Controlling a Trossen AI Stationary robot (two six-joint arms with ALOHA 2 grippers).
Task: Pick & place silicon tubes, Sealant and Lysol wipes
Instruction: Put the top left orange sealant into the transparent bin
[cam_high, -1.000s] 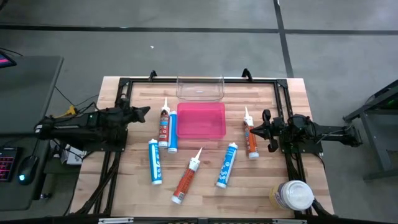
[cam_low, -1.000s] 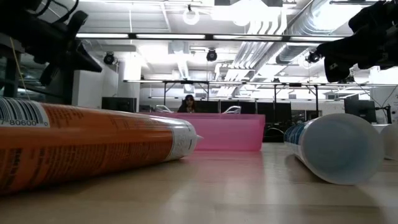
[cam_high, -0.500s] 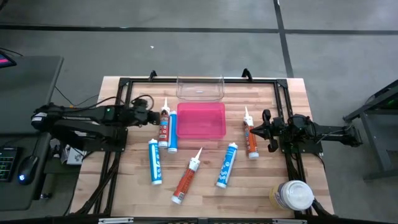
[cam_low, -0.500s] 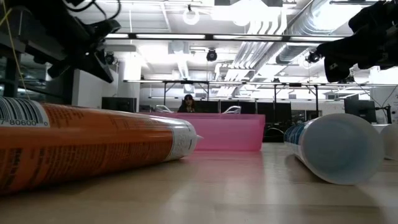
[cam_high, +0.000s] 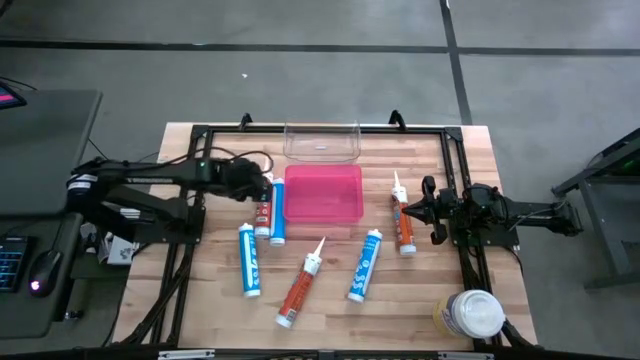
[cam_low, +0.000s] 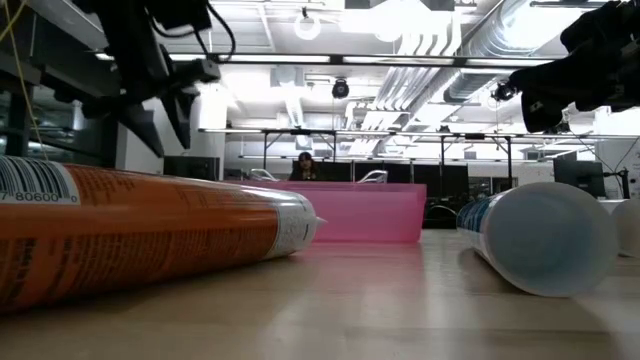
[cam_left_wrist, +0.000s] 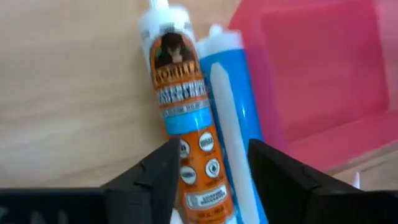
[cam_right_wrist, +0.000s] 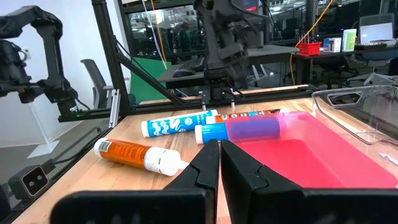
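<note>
My left gripper (cam_high: 262, 186) is open and points down above a brown-and-orange caulk cartridge (cam_left_wrist: 180, 118). This cartridge lies flat beside a blue cartridge (cam_left_wrist: 230, 124), against the left side of the pink tray (cam_high: 323, 193). The fingers stand apart over both cartridges and touch nothing; the low view shows the gripper (cam_low: 168, 125) above the table. My right gripper (cam_high: 425, 208) is shut and empty, and it hovers beside an orange cartridge (cam_high: 402, 225). The Lysol wipes canister (cam_high: 470, 315) stands upright at the near right corner.
A clear tray (cam_high: 322, 142) stands behind the pink tray. Three more cartridges lie flat on the near half of the table: white-blue (cam_high: 248, 262), orange (cam_high: 298, 285) and blue (cam_high: 365, 265). A black frame (cam_high: 200, 135) runs around the table's edges.
My left gripper has gone toward the table's right edge, to above the brown-and-orange cartridge. It has tipped from pointing level to pointing down.
</note>
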